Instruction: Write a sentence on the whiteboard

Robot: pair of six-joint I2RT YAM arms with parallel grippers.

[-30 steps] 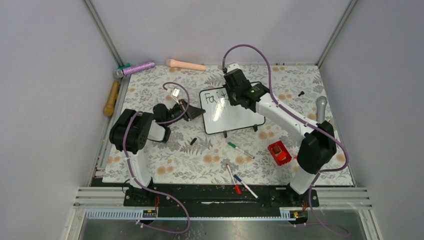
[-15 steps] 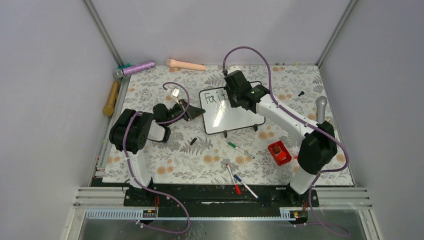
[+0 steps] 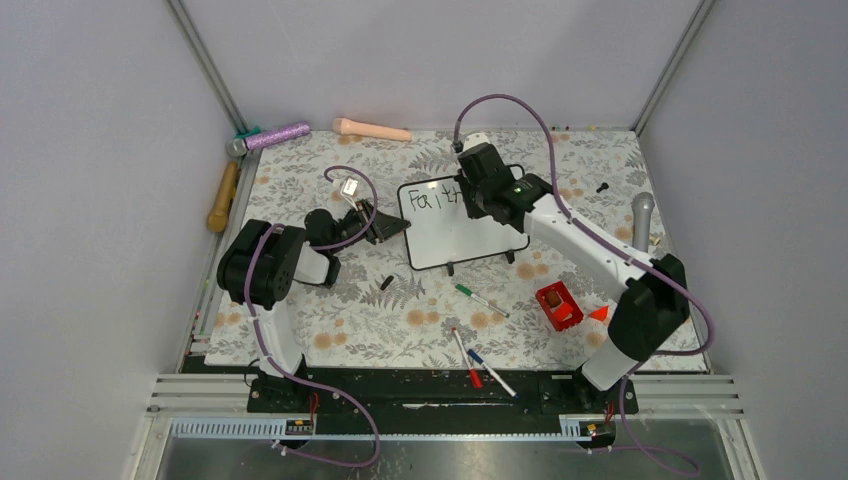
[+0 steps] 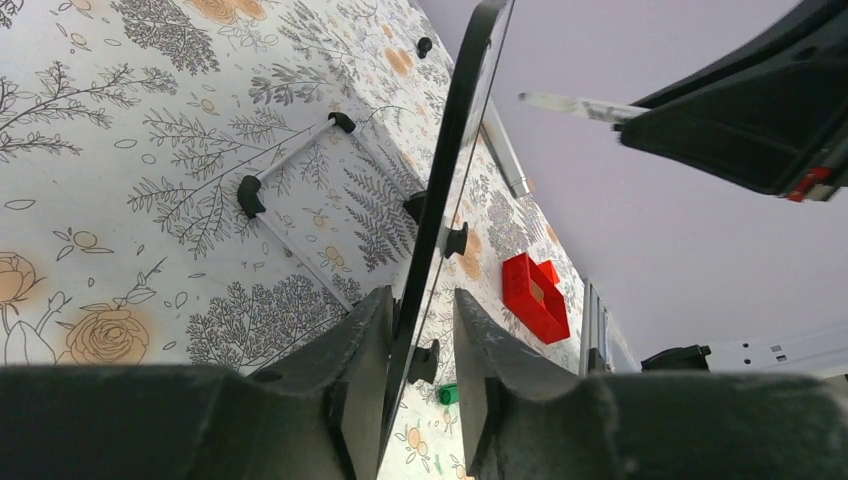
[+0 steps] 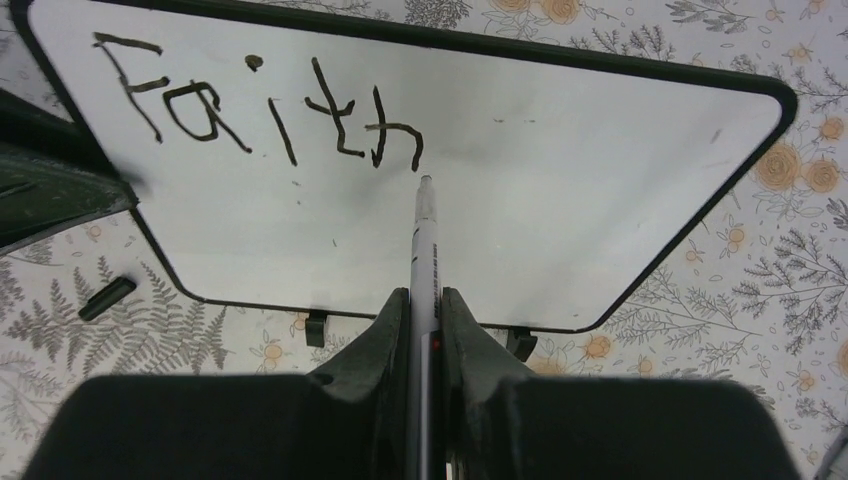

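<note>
Where left hand (image 4: 422, 330) gapes, whiteboard (image 4: 468, 90) sits

The whiteboard (image 3: 455, 240) stands mid-desk (image 3: 300, 190). The left claw (image 4: 420, 300) straddles its left edge, seemingly loosely. The right claw (image 5: 424, 300) holds a marker (image 5: 425, 230) just off its far part. A pen (image 3: 480, 299) lies nearer, with a box (image 3: 559, 305) right of it.

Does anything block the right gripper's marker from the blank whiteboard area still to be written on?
Nothing visible. The marker tip hovers off the whiteboard just after "Faith"; the surface beyond and below is bare. The left gripper straddles only its left edge.
</note>
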